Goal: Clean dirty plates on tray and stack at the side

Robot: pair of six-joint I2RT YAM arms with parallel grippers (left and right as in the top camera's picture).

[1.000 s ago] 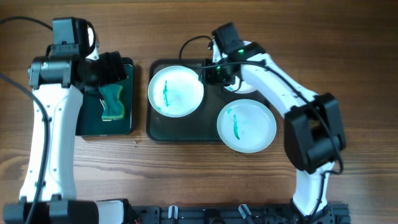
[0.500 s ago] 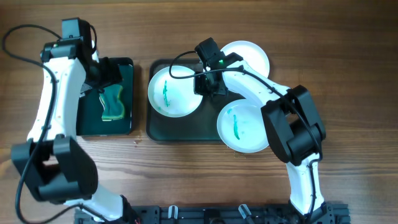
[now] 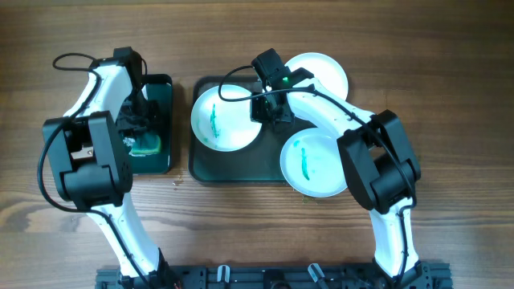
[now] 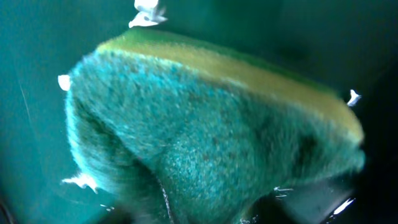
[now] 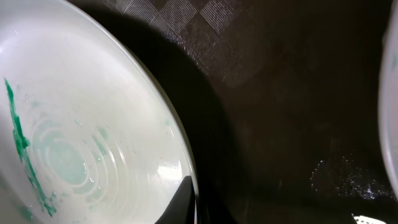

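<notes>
Three white plates show in the overhead view. One with a teal streak [image 3: 221,120] lies at the left of the tray [image 3: 241,167]. Another streaked plate [image 3: 320,164] overhangs the tray's front right corner. A plain plate [image 3: 328,72] sits at the back right. My right gripper [image 3: 269,110] is shut on the left plate's right rim; the right wrist view shows a dark finger [image 5: 180,202] lying over the edge of that plate [image 5: 74,124]. My left gripper [image 3: 138,122] is down on the green sponge [image 4: 205,124], which looks pinched between its jaws.
The sponge [image 3: 148,145] lies in a smaller dark green tray [image 3: 165,156] left of the big one. Both arms reach in from the front edge. A cable loops near the back of the big tray. Bare wood surrounds both trays.
My left arm swung in and dropped onto the sponge, and its jaws closed on it. My right gripper moved to the left plate's rim and shut there, then stayed still.
</notes>
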